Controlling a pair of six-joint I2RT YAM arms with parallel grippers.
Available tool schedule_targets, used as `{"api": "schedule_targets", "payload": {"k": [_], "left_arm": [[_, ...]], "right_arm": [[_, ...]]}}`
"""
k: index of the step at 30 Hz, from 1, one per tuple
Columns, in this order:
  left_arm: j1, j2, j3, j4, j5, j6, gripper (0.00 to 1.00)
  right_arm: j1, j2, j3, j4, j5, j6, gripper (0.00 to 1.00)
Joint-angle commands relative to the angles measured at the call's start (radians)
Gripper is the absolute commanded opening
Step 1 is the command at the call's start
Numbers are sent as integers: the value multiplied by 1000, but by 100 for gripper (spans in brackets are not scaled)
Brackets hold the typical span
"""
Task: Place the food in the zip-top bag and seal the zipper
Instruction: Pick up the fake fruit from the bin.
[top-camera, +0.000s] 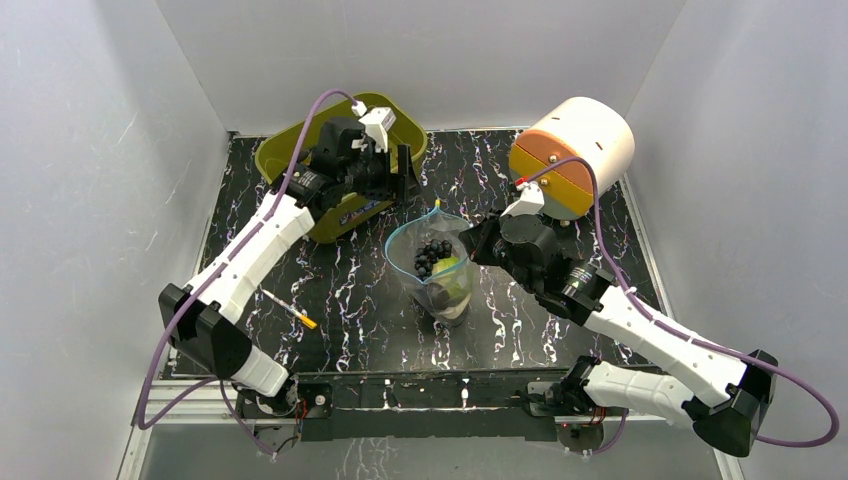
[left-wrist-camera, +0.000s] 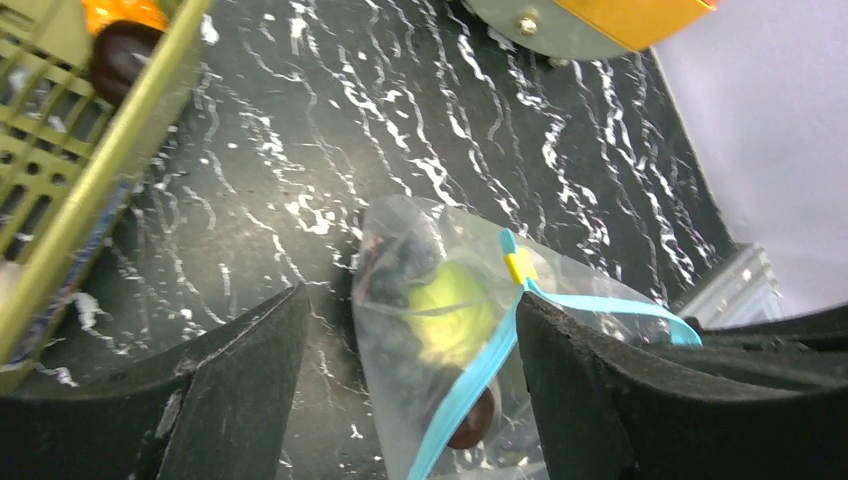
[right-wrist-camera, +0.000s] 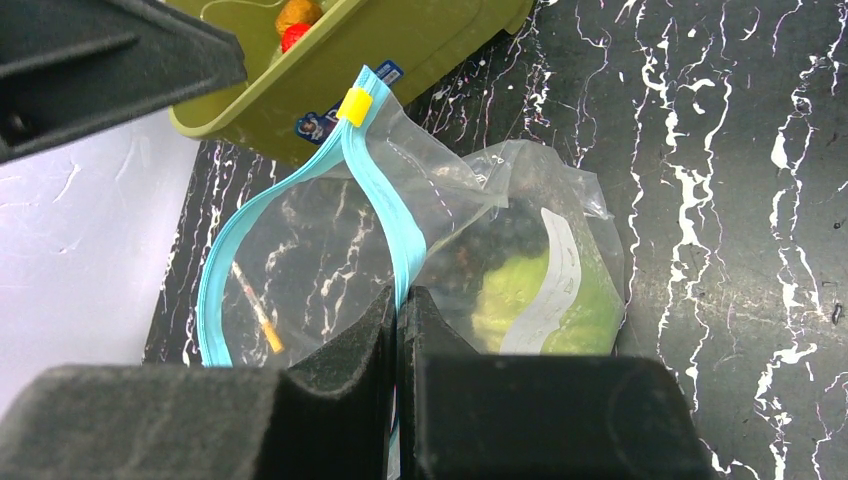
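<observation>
The right gripper is clamped on the blue-teal zipper, pinching one lip so the zip-top bag stands with its mouth gaping on the marbled surface. Inside sit the pale-green cabbage and the dark grape bunch. The left gripper hangs spread and empty beside the olive-green bin, where red and orange fruits lie. Loading looks unfinished — the left arm likely needs to dip into the bin, pinch a fruit and drop it through the held mouth. Sealing comes after.
</observation>
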Motion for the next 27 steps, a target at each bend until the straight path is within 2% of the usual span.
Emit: {"api": "schedule_targets", "payload": {"k": [1,5,13,27], "left_arm": [[9,20,94,-74,-142,83,75],[54,60,146,-130,-209,134,79],[240,155,228,-207,-269,157,89],[362,296,303,-226,-366,233,87]], "right_arm": [[-3,-17,26,78,3,-7,0],[-3,-15,19,77,-25,0,0],[-2,-82,-27,55,-23,27,0],[-3,-70,3,32,-10,-4,0]]}}
